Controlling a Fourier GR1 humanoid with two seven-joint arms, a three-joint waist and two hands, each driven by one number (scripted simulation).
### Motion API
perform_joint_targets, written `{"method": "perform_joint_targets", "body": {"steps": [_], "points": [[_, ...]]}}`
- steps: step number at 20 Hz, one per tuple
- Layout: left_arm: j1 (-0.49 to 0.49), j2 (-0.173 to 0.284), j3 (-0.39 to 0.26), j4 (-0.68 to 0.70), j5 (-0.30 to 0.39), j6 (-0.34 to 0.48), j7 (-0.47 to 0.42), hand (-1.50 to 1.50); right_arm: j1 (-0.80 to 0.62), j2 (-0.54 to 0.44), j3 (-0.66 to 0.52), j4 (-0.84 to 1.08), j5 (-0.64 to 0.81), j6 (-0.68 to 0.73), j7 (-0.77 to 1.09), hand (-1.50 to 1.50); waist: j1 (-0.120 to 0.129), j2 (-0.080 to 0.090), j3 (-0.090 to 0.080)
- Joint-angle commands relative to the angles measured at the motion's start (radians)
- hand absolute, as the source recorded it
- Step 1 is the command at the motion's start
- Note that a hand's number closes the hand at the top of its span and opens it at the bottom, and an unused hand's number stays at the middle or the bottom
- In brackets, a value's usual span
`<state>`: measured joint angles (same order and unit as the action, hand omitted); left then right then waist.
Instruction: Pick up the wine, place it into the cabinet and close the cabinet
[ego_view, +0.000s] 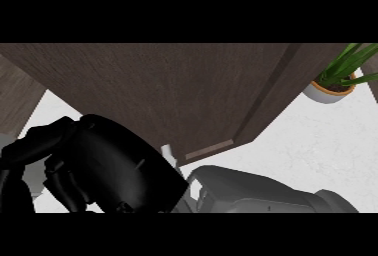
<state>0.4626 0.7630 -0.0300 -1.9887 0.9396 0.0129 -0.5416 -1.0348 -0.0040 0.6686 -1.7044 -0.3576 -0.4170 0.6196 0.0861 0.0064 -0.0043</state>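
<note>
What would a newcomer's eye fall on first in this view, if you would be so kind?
The big black hand fills the lower left, fingers curled, close to the view. Behind it the dark wooden cabinet takes up the upper middle, standing on the white counter. At the upper right stands a green potted plant, and a grey forearm crosses the lower edge.

1. Cabinet fills the upper centre, standing on the counter.
2. Potted plant stands right of the cabinet.
3. Right hand lies before the cabinet, lower left.
</note>
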Motion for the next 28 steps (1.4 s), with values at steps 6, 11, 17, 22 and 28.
{"method": "perform_joint_targets", "body": {"steps": [6, 11, 17, 22, 28], "points": [[-0.006, 0.022, 0.061, 0.038, 0.018, -0.063, 0.012, -1.5, -0.234, 0.004, -0.117, 0.343, -0.398, 0.222, -0.048, 1.5, 0.021, 0.016, 0.001], [-0.034, 0.049, 0.117, 0.031, 0.068, -0.064, 0.06, -1.5, -0.276, 0.004, -0.124, 0.535, -0.555, 0.443, -0.055, 1.5, -0.005, 0.013, 0.002], [-0.017, 0.04, 0.171, 0.02, 0.088, -0.048, 0.081, -1.5, -0.32, -0.016, -0.241, 0.809, -0.434, 0.471, -0.282, 1.5, -0.028, 0.01, 0.003], [0.002, 0.036, 0.193, 0.044, 0.084, -0.089, 0.079, -1.5, -0.28, -0.015, -0.25, 0.95, -0.354, 0.444, -0.446, 1.5, -0.035, 0.012, 0.002], [-0.007, 0.055, 0.182, -0.023, 0.11, -0.088, 0.127, -1.5, -0.291, -0.096, -0.275, 1.006, -0.362, 0.485, -0.451, 1.5, -0.037, 0.017, 0.003]]}}
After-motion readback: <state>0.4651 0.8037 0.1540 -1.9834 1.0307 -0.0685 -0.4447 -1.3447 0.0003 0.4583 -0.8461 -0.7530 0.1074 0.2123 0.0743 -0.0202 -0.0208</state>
